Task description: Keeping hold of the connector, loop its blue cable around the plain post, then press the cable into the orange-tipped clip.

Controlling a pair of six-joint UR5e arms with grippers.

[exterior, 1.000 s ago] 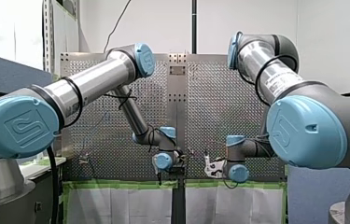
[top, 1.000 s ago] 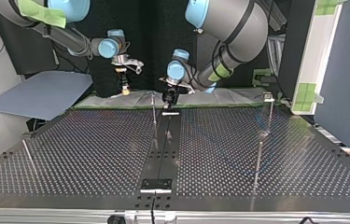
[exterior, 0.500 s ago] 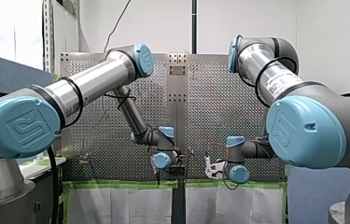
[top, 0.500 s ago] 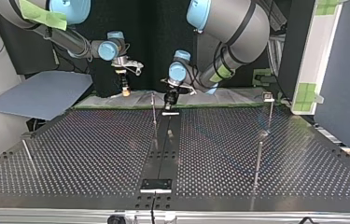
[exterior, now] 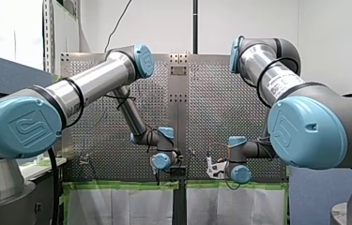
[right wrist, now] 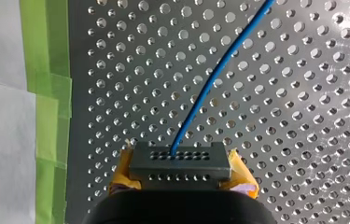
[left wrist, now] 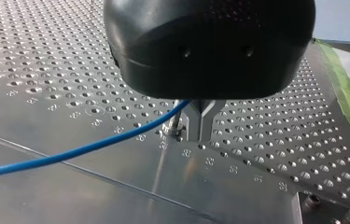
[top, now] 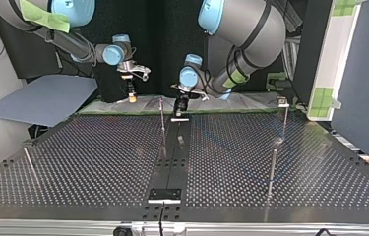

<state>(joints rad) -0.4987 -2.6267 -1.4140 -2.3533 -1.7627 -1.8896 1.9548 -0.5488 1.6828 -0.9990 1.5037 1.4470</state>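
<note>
Right gripper [right wrist: 181, 173] clamped by 2 yellow pads [right wrist: 241, 174] on the connector [right wrist: 180, 161]
From the connector, blue cable [right wrist: 215, 78] leading away over the perforated table [right wrist: 312, 116]; left gripper [left wrist: 200, 125] narrowed to a slit on that cable, just beside a thin metal pin [left wrist: 176, 122]

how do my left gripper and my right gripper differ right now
My right gripper has yellow pads and is shut on the grey connector; my left gripper has bare metal fingers, closed on the blue cable itself. In the top view my left gripper sits lower, near the perforated table's far edge, while my right gripper hangs higher. Both hold the same cable run.
</note>
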